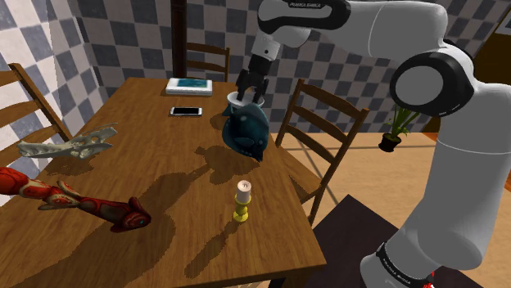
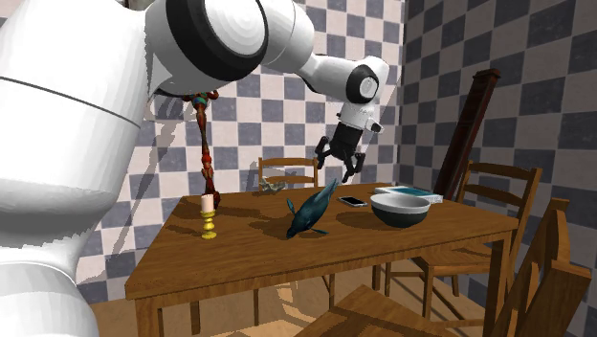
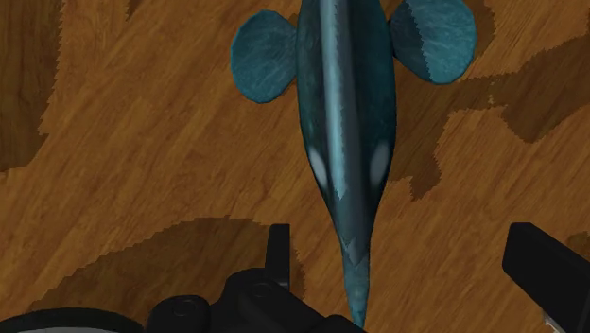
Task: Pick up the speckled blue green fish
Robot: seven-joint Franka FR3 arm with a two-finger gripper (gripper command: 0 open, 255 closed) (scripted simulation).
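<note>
With end effector [image 3: 404,241] spread and clear of blue-green fish [image 3: 345,142], centre over raised tail, lower straight, pinch narrow stem gently, avoid toppling it on table [image 3: 142,170]

On the wooden counter [image 2: 383,239], a blue-green fish [image 2: 311,213] propped head-down, tail slanting up toward the second exterior view's right, just under the black tool [image 2: 337,168] with its fingers spread apart above the tail tip. Left of the fish, near the counter's edge, a white candle [image 2: 208,203] in a yellow holder; right of it a pale bowl [image 2: 400,209], with a smartphone [image 2: 353,201] and a flat book [image 2: 413,192] lying behind. Around the counter, wooden chairs [image 2: 500,206] against checkered walls [image 2: 287,115], and the white arm [image 2: 96,124] looming large at the left.
</note>
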